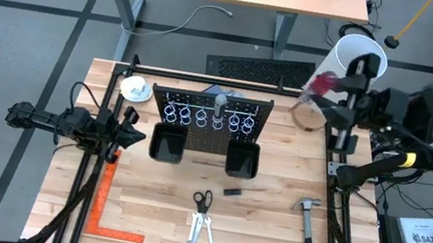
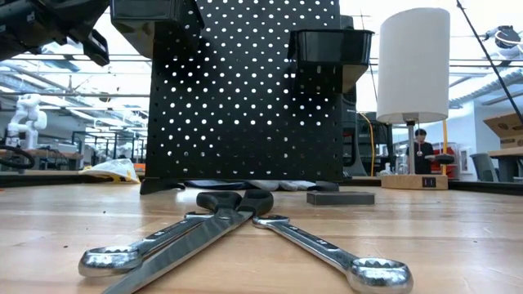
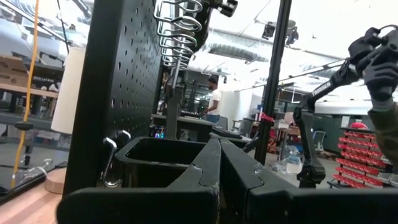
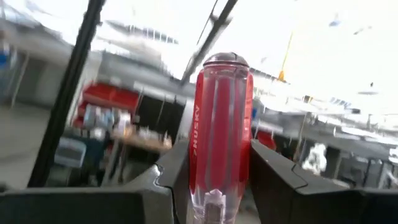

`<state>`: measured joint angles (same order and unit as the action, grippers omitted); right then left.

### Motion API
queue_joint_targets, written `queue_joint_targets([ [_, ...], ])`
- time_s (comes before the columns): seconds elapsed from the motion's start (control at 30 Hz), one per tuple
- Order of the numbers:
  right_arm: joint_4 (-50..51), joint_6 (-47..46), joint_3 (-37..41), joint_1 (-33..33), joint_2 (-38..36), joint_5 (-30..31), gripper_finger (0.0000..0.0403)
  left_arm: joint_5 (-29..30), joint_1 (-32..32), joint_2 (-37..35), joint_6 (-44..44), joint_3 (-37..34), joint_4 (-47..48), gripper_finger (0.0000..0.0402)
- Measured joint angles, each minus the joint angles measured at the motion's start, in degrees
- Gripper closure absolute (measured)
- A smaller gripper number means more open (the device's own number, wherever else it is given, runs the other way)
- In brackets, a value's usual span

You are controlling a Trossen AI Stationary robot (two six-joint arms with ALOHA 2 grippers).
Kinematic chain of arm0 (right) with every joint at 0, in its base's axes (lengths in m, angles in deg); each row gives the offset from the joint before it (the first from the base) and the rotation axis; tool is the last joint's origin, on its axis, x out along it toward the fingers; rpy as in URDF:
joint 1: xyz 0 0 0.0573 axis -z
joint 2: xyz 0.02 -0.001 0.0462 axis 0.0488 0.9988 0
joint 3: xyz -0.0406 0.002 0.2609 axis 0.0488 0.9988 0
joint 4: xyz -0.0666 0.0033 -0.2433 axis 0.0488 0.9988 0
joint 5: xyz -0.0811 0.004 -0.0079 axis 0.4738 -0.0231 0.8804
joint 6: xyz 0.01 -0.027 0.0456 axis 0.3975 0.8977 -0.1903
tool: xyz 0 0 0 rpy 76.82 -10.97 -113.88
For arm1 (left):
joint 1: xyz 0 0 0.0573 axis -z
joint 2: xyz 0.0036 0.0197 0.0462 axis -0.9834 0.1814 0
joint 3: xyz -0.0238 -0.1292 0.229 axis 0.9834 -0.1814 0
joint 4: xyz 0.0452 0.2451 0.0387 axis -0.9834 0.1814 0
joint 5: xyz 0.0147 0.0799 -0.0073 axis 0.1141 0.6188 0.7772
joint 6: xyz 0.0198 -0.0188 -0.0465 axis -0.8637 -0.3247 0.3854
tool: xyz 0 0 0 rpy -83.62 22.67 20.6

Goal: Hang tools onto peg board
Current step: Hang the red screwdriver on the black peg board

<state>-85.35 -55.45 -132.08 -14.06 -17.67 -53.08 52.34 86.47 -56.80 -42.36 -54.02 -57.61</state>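
A: Near edge of the desk (image 1: 274, 200), inventory please.

B: Item one: scissors (image 1: 202, 200), black handles, one pair, flat. Item two: wrenches (image 1: 201, 232), two, silver, splayed apart just below the scissors. Item three: hammer (image 1: 309, 232), one, lying towards the right edge. Item four: a small dark block (image 1: 231, 192), one, loose on the wood. An orange square ruler (image 1: 110, 201) marks the left corner. All lie unhung, likely staged within either arm's reach.

A: Middle ground?

B: Peg board (image 1: 212, 103), one, upright. Two black bins (image 1: 167, 144) on its front; a row of wire rings (image 1: 200, 117) above, roughly six, hard to count. One grey-handled tool (image 1: 219, 104) already stands in a ring.

A: The arms?

B: Left tool (image 1: 126, 133), shut on nothing, parked beside the board's left edge, apparently waiting. Right tool (image 4: 221, 168), raised off the desk's far right corner near a white lampshade (image 1: 355, 61), clamps one red-handled screwdriver (image 4: 219, 134), handle end clear of the fingers. I judge this grip leaves the shaft free to drop through a ring.
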Motion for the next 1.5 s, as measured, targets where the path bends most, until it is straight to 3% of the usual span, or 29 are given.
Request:
queue_joint_targets([
  [0.2, -20.13, -1.76, 14.82, 0.51, -2.28, -1.69, 0.028, 0.06, 0.01, 0.0, 0.0, 0.0, -0.03, 0.0395],
  [0.43, -28.26, -5.56, 16.42, 2.31, 4.43, -3.05, 0.028, 0.43, 0.0, 0.0, -0.02, 0.0, 0.1, 0.0395],
  [0.93, -31.49, -11.86, 15.94, 6.32, 10.34, -3.46, 0.028, 0.43, 0.0, 0.0, -0.33, 0.0, 0.17, 0.0395],
  [1.5, -28.09, -15.28, 15.9, 7.56, 12.53, -3.08, 0.0279, 0.6, 0.0, 0.0, -0.33, 0.0, 0.32, 0.0395],
])
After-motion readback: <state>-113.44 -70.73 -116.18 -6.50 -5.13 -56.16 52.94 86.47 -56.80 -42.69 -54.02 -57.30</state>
